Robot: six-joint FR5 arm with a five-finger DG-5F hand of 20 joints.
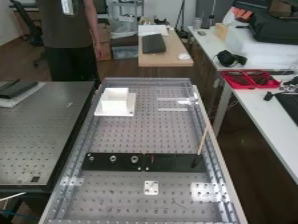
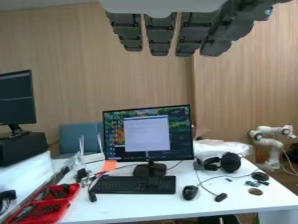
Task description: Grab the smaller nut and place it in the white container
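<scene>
The smaller nut [image 1: 91,158] stands on the flat black bar [image 1: 174,162] low in the high view, at the row's left end. Beside it stand the larger nut [image 1: 113,158] and the bearing [image 1: 134,159]. Farther up the bench, at its far left, the white container [image 1: 116,100] sits on a white base plate. In the wrist view the hand [image 2: 159,35] hangs with straight, relaxed fingers and nothing held, facing a desk and a wall away from the nut.
A thin stick [image 1: 203,141] rises from the black bar's right part. A small white plate [image 1: 151,188] lies nearer on the perforated bench [image 1: 126,135]. Clear pieces [image 1: 174,102] lie at the bench's far right. Side tables flank the bench; one carries red trays [image 1: 249,79].
</scene>
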